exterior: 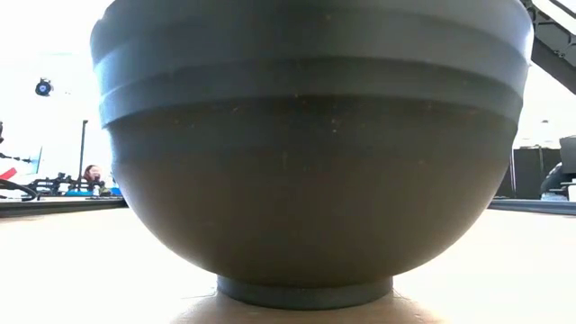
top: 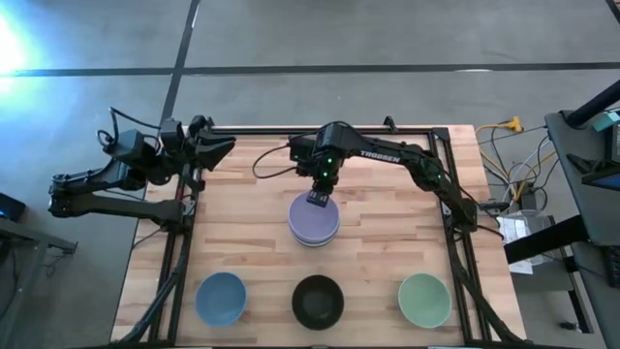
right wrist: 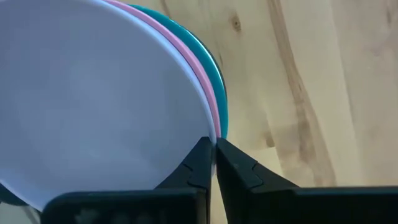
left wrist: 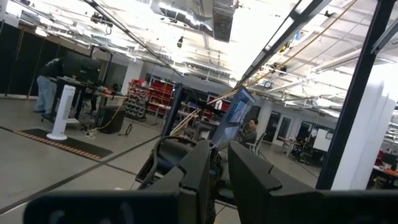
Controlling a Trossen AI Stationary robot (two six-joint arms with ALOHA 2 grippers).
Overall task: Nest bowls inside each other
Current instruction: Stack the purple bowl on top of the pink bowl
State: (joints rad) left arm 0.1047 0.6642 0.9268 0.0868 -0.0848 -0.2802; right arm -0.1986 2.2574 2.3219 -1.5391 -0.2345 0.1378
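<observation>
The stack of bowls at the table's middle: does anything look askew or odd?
Nothing stands out. The stack sits level, with the right end effector shut and empty near the lavender bowl's rim.

The wooden tabletop (top: pixel 387 242) stands on a grey concrete floor (top: pixel 387 39). Far behind are red shelves (left wrist: pixel 152 93), bright ceiling lights (left wrist: pixel 261 25) and a seated person (left wrist: pixel 249 132).
</observation>
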